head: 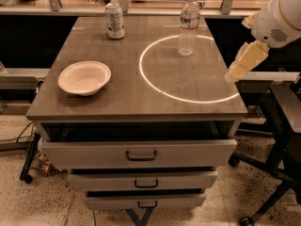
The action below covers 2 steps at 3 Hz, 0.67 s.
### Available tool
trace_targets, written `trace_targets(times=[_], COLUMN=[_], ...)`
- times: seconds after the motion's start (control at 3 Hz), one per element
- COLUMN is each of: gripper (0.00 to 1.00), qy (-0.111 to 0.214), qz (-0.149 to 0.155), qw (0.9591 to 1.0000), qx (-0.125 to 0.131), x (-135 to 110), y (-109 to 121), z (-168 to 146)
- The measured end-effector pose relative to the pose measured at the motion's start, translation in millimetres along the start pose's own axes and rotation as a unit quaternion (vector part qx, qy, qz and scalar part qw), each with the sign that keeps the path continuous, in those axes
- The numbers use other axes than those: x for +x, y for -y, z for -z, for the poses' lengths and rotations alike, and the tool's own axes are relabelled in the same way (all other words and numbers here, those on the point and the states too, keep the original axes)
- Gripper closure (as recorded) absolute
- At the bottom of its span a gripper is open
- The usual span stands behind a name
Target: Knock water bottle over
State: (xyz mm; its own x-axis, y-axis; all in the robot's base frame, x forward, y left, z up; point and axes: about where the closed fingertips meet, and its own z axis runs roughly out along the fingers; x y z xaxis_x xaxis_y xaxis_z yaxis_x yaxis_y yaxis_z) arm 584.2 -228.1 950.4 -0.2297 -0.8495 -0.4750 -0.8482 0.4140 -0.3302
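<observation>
- Since it carries everything else, the desk [122,95] comes first: a grey-brown top over three drawers [141,154], each one standing out a little further than the one below.
- To the right of the desk stands a black chair [282,121], partly cut off by the edge of the view.
- A bright ring of light [140,72] lies on the right half of the desk top, reaching almost to its right edge.
- The robot's white arm [280,15] comes in from the upper right corner, above the chair.
- A white bowl [84,78] sits upright on the left side of the desk, well apart from the ring.
- The cream-coloured hand [244,62] hangs off the arm, slanting down and to the left, just beside the desk's right edge and touching nothing - whether it is spread or pressed together I cannot tell.
- The water bottle [189,25] stands upright at the far side of the desk, its base just inside the ring's far arc - well apart from the hand.
- A silver can [115,21] stands upright near the far left corner.
</observation>
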Motion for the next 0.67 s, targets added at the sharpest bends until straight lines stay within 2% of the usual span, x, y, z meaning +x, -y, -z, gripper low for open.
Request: trace_targets(times=[0.33,0.67], gripper=[0.0,0.0], qy=[0.004,0.02], qz=[-0.003,-0.023], qw=[1.0,0.9995], qx=[0.001,0.011], x=[-2.9,-13.1], y=[-0.1,6.0], z=[-1.5,-11.8])
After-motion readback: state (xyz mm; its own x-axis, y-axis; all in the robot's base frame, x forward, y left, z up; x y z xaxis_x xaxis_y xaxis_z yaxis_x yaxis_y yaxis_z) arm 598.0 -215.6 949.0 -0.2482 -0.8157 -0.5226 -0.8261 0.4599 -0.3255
